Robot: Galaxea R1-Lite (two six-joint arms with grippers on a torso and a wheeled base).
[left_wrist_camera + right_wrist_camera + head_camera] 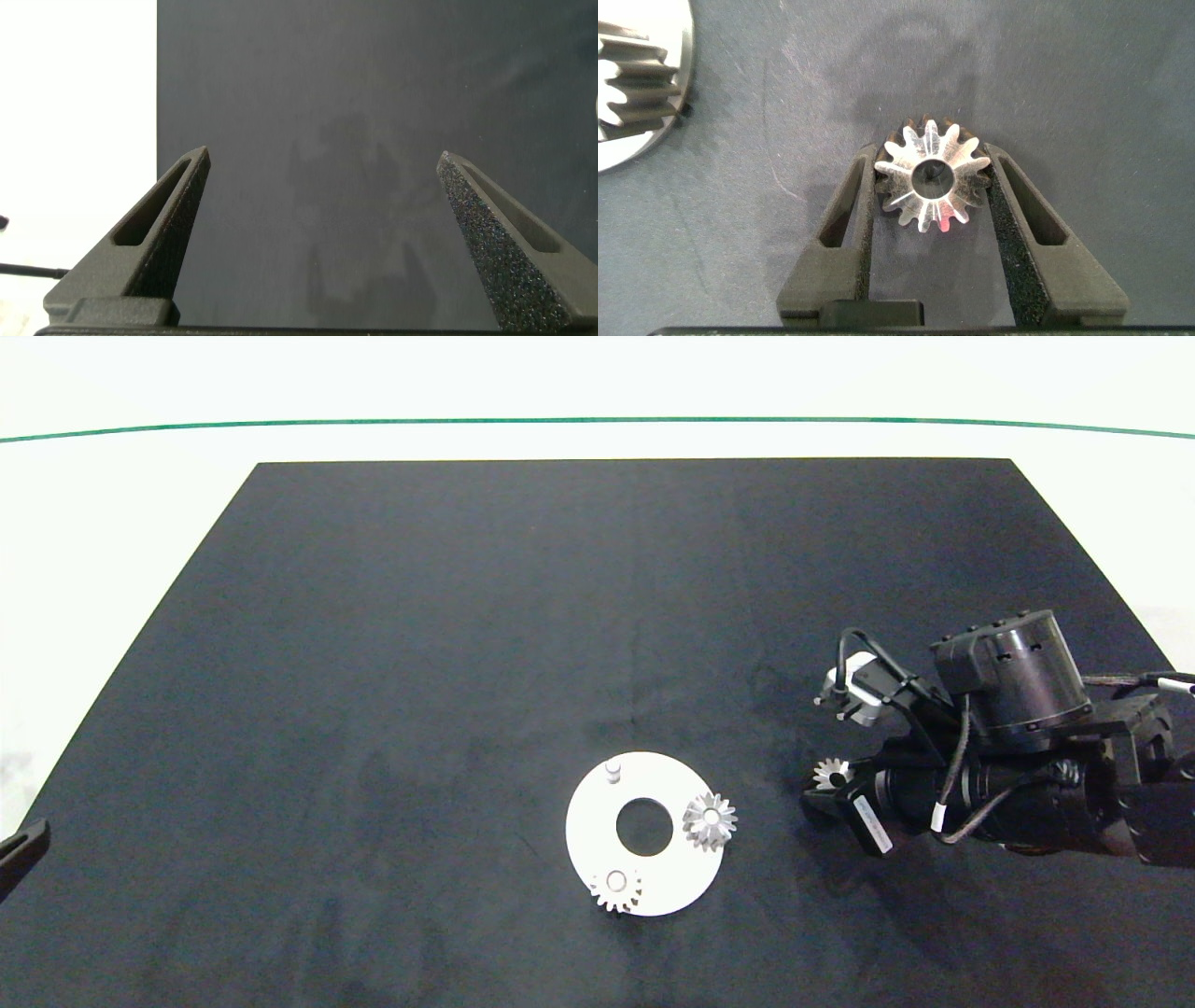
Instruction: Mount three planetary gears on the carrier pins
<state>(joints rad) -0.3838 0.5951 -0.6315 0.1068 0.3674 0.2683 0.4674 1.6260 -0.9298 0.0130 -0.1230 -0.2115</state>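
Two gears seated: from the head view we count two planetary gears on the white disc point(686, 887), one point(709, 820) at its 3 o'clock edge, one point(616, 890) near 7 o'clock.
Free pin: one bare carrier pin point(613, 771) stands at about 11 o'clock on the disc.
Third gear, head view: we see the third gear point(830, 773) off the disc at its 3 o'clock side, at the tip of the right gripper point(826, 782), over the black mat point(467, 616).
Left arm, head view: only a sliver shows at the picture's left edge, parked well apart from the disc.
Left wrist view: the left gripper point(322, 177) has its fingers spread wide over bare mat, holding nothing.
Right wrist view: the right gripper's fingers point(850, 201) are closed against the third gear's teeth on both flanks, its dark bore facing the camera; a seated gear and the disc rim show near by.
Risk, slip: we judge the hold rests on tooth tips, so the gear could rotate or tilt during transfer.
Risk, miss: a tilted bore may jam on the free pin.
Risk, collision: approaching across 3 o'clock, the fingers could knock the seated gear there.
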